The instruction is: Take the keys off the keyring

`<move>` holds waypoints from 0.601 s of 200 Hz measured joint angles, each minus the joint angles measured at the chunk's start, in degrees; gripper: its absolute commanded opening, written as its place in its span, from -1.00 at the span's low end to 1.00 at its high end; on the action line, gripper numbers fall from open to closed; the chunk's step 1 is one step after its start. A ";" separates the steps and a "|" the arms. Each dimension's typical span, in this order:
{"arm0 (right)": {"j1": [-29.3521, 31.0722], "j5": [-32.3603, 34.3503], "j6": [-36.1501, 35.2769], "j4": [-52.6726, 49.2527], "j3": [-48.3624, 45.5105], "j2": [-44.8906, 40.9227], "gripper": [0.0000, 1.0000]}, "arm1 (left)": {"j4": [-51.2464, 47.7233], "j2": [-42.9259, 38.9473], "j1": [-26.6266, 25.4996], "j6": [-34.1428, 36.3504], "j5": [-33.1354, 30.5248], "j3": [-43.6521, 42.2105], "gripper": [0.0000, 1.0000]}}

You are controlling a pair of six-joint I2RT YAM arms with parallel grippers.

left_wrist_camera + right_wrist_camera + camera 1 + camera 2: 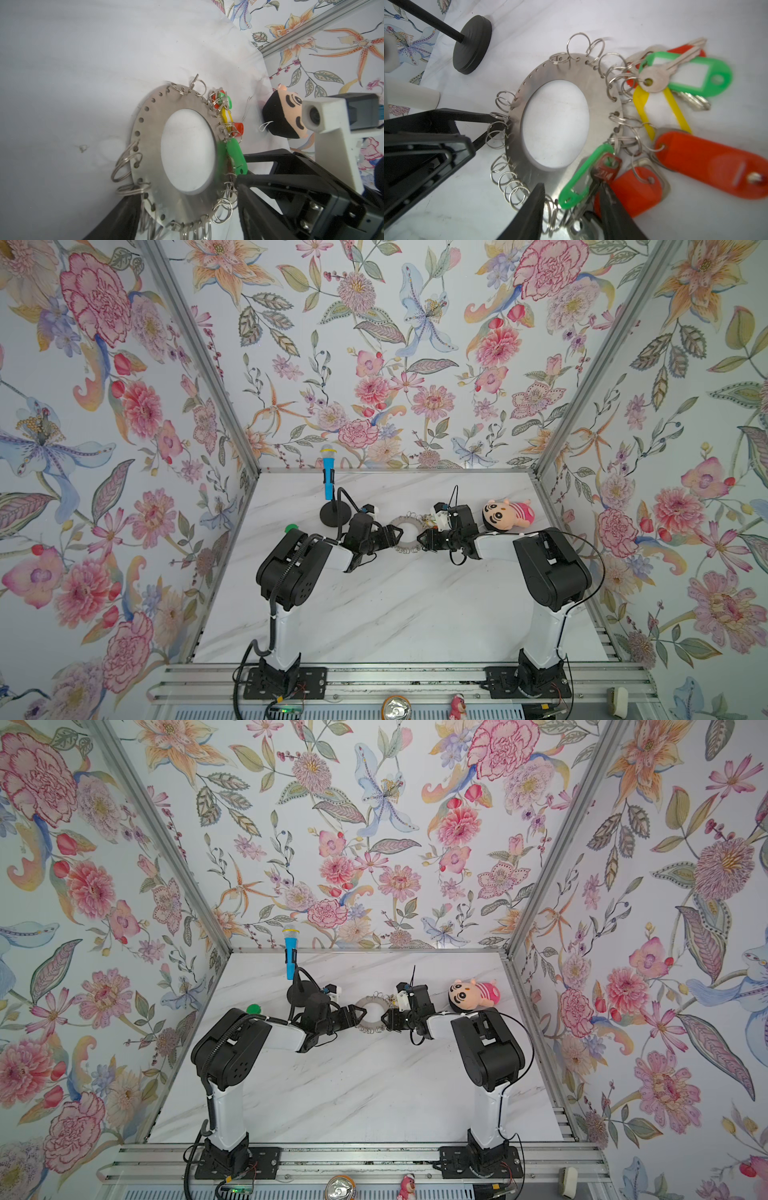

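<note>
The keyring (602, 87) lies flat on the table (395, 614), in the middle between the two arms. The keys (654, 81) with their coloured tags are all crowded at the side of it that faces the right arm. The left tool (496, 127) has its jaws apart at the opposite rim, among the wire loops (506, 180) there. The right tool (571, 185) is about half open and stands over a dark-red headed key (607, 169) and a slim green tag (583, 176). The blade of this key lies along one side of the tool, but I cannot see that it is pinched. I think the main danger is that the disc is not yet fixed. If the right tool pulls before the left one really presses the rim, the whole keyring will probably slide or tip up on the smooth table, and nothing comes off. A second danger is the crowding: the jaws may close on the green tag or on neighbour loops together with the key, and then the bunch would be dragged as one piece, perhaps toward the plush doll (507, 514). Also, a split loop does not open by a straight pull, so the key could slip out of the tool instead.
</note>
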 measured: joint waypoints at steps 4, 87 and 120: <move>0.00 -0.13 0.00 0.00 0.02 0.02 -0.10 | 0.44 0.00 0.00 -0.35 0.44 0.00 0.35; -0.39 -1.40 0.00 -0.26 0.04 0.13 -0.15 | -1.49 -2.05 0.00 1.84 1.73 0.72 0.36; -0.39 -1.40 0.00 -0.31 0.04 0.13 -0.14 | -12.33 -2.86 0.48 10.14 -3.93 5.86 0.42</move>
